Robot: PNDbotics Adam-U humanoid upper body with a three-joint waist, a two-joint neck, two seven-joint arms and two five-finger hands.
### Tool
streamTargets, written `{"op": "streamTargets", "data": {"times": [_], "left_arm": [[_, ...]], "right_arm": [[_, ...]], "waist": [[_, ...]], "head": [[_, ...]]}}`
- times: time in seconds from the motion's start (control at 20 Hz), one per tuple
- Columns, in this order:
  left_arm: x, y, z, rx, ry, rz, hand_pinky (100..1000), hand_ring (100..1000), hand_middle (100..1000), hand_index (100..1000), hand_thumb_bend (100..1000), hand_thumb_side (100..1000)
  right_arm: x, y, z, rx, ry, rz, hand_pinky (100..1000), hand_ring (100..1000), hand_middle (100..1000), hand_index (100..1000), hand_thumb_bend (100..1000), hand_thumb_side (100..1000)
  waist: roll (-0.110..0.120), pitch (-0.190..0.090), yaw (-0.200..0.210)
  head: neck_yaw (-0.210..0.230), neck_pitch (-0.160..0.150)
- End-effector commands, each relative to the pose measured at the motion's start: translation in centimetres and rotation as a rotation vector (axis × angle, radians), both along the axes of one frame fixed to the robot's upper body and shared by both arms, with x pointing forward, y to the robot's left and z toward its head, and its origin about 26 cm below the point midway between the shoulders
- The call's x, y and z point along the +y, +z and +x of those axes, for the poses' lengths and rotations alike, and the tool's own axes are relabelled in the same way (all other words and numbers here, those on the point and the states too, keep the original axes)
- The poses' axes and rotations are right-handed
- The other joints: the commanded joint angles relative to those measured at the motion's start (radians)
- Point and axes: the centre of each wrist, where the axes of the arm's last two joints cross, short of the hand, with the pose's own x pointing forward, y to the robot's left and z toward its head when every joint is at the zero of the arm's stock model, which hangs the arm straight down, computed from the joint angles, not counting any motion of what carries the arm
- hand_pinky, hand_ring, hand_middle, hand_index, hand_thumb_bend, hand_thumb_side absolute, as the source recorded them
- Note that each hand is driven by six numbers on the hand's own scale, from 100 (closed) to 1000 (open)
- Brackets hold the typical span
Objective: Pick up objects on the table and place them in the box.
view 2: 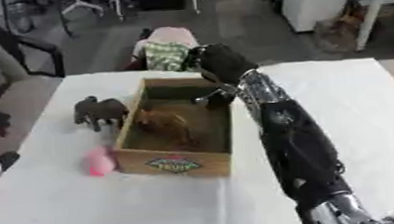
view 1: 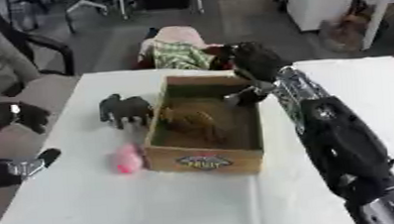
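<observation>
Dark grey toy elephant figure [view 1: 124, 109] stood on the white counter [view 1: 112, 209] just left of the open cardboard box [view 1: 206, 159]; looked rigid, light, best taken across the body. One pink soft-looking lump [view 1: 128, 159] beside it, one brownish toy [view 1: 190, 119] inside. Right robot hand [view 1: 253, 63] over the box's far corner; fingers unclear. Left robot hand [view 1: 10, 117] at left edge, unclear.

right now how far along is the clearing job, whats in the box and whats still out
Done: a brown toy animal lies inside the cardboard box. In hand: the right hand is at the box's far right corner; whether it holds anything cannot be told. Left: the dark toy elephant and a pink object sit on the table left of the box.
</observation>
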Motion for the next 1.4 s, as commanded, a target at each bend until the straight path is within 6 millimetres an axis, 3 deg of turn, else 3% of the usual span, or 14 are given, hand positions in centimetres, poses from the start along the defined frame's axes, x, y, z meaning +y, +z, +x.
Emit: {"op": "streamTargets", "data": {"times": [0.05,0.3,0.7,1.4], "left_arm": [[1.2,1.2,1.0,0.015,0.005,0.114,804,630,621,765,473,253],[1.0,0.1,3.4,0.046,-0.005,0.163,799,626,617,762,439,258],[-0.9,-2.9,6.7,0.127,-0.080,0.228,798,625,615,756,452,273],[-3.2,-6.9,8.9,0.137,-0.039,0.302,788,623,621,758,546,303]], "right_arm": [[-2.3,2.9,0.0,-0.086,-0.009,0.070,514,567,596,747,297,100],[-4.2,3.9,-0.5,-0.125,-0.020,0.157,492,545,576,739,248,100],[-4.9,4.5,-1.1,-0.098,-0.025,0.241,474,530,562,730,200,100],[-5.2,5.4,-1.8,0.018,0.005,0.335,457,515,549,721,147,100]], "waist": [[0.005,-0.018,-0.007],[0.004,-0.020,-0.033],[0.000,-0.019,-0.061],[-0.005,-0.013,-0.077]], "head": [[0.014,0.002],[0.029,0.008],[0.043,0.019],[0.055,0.022]]}}
